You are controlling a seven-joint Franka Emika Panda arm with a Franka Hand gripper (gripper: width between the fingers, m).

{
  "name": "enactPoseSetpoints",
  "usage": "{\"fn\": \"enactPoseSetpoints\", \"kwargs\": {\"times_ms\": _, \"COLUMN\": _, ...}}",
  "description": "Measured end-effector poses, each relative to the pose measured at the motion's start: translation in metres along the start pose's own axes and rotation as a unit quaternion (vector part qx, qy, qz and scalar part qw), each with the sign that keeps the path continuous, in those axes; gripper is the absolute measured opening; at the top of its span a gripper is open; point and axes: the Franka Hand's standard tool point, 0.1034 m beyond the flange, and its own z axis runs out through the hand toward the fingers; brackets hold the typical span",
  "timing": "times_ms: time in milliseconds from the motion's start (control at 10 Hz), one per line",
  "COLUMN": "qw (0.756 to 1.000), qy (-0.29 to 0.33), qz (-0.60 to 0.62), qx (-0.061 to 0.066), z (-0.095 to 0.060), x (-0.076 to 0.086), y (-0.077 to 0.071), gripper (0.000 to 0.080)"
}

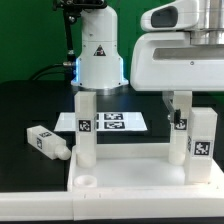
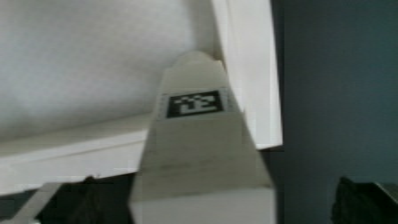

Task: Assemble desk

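Note:
The white desk panel [image 1: 140, 178] lies flat at the front, with an open round hole [image 1: 85, 182] in its near left corner. Three white legs stand upright on it: one at the left [image 1: 85, 125], one at the far right [image 1: 180, 138] and one nearer at the right [image 1: 203, 140]. A fourth leg [image 1: 47, 143] lies loose on the black table on the exterior view's left. My gripper [image 1: 180, 104] is over the nearer right leg. In the wrist view that tagged leg [image 2: 199, 150] stands between my dark fingers [image 2: 365, 203], with a gap on both sides. The jaws are open around it. The panel's rim [image 2: 249, 70] shows behind.
The marker board [image 1: 110, 122] lies on the table behind the panel. The robot's white base [image 1: 98, 55] stands at the back. The black table [image 1: 30, 110] extends to the exterior view's left, bearing only the loose leg.

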Motion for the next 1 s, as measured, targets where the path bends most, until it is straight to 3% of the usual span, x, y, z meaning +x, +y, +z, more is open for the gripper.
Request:
{"fn": "enactPoseSetpoints", "kwargs": {"times_ms": 100, "qw": 1.000, "qy": 0.001, "qz": 0.030, "qx": -0.001, "z": 0.0002, "x": 0.0002, "y": -0.0001, "gripper": 0.0649}}
{"fn": "enactPoseSetpoints", "kwargs": {"times_ms": 200, "qw": 1.000, "qy": 0.001, "qz": 0.030, "qx": -0.002, "z": 0.0004, "x": 0.0003, "y": 0.0005, "gripper": 0.0560}}
{"fn": "enactPoseSetpoints", "kwargs": {"times_ms": 300, "qw": 0.999, "qy": 0.001, "qz": 0.048, "qx": -0.001, "z": 0.0008, "x": 0.0001, "y": 0.0005, "gripper": 0.0560}}
{"fn": "enactPoseSetpoints", "kwargs": {"times_ms": 400, "qw": 0.996, "qy": 0.000, "qz": 0.091, "qx": -0.001, "z": 0.0013, "x": -0.0002, "y": 0.0005, "gripper": 0.0359}}
{"fn": "enactPoseSetpoints", "kwargs": {"times_ms": 500, "qw": 0.992, "qy": 0.000, "qz": 0.124, "qx": -0.001, "z": 0.0013, "x": -0.0001, "y": 0.0007, "gripper": 0.0284}}
{"fn": "enactPoseSetpoints", "kwargs": {"times_ms": 600, "qw": 0.974, "qy": 0.001, "qz": 0.227, "qx": -0.006, "z": 0.0013, "x": -0.0007, "y": 0.0015, "gripper": 0.0284}}
{"fn": "enactPoseSetpoints", "kwargs": {"times_ms": 800, "qw": 0.913, "qy": -0.003, "qz": 0.407, "qx": -0.006, "z": 0.0025, "x": -0.0019, "y": 0.0043, "gripper": 0.0284}}
{"fn": "enactPoseSetpoints", "kwargs": {"times_ms": 1000, "qw": 0.886, "qy": -0.002, "qz": 0.463, "qx": -0.006, "z": 0.0024, "x": -0.0013, "y": 0.0052, "gripper": 0.0284}}
